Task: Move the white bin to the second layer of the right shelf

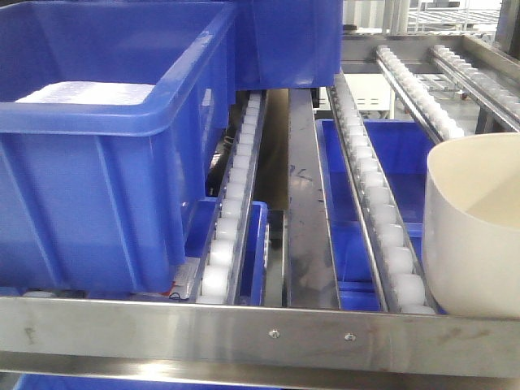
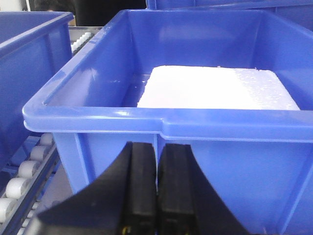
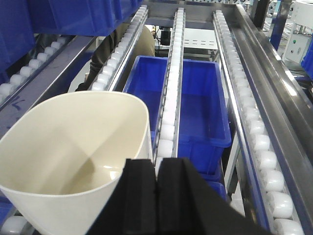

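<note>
The white bin point(image 1: 475, 227) is a cream glossy tub standing at the right end of the right shelf second layer, over a lane of white rollers point(image 1: 382, 219) just behind the riveted steel front rail point(image 1: 260, 333). In the right wrist view the white bin point(image 3: 73, 147) fills the lower left, empty inside. My right gripper point(image 3: 156, 164) is shut on its near right wall at the rim. Whether its base rests on the rollers I cannot tell. My left gripper point(image 2: 157, 147) is shut on nothing, close to the front wall of a blue crate point(image 2: 112, 117).
A large blue ribbed crate point(image 1: 89, 187) holding a white foam slab point(image 2: 215, 88) fills the left of this level, with another blue crate point(image 1: 284, 41) behind it. Below the roller lanes sits an open blue crate point(image 3: 205, 98). Steel rails point(image 3: 274, 98) run along the right.
</note>
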You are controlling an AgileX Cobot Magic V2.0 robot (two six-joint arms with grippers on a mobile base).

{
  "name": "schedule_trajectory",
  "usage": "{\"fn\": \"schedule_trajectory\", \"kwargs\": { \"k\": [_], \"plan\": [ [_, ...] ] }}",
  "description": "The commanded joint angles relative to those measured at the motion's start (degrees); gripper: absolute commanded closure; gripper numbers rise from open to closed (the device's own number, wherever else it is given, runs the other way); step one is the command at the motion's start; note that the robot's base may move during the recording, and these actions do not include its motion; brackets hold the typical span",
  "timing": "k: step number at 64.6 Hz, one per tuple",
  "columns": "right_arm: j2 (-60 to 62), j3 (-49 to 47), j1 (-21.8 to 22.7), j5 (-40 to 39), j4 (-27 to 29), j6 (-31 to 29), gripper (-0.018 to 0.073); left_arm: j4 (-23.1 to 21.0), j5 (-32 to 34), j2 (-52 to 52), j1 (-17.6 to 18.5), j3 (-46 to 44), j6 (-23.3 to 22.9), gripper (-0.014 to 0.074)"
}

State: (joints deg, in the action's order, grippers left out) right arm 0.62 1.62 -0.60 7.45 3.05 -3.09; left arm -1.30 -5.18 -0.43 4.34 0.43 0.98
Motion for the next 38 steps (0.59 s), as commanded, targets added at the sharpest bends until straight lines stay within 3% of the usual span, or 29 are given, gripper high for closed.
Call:
{"fn": "schedule_trajectory", "kwargs": {
  "k": [1, 38],
  "plan": [
    [1.1, -0.9, 0.2, -5.5, 0.3, -0.4, 0.0503, -0.4, 4.6, -0.9, 0.2, 2.1, -0.3, 0.0512],
    [1.1, -0.9, 0.2, -5.5, 0.3, -0.4, 0.0503, -0.4, 4.6, -0.9, 0.2, 2.1, -0.3, 0.0512]
  ]
}}
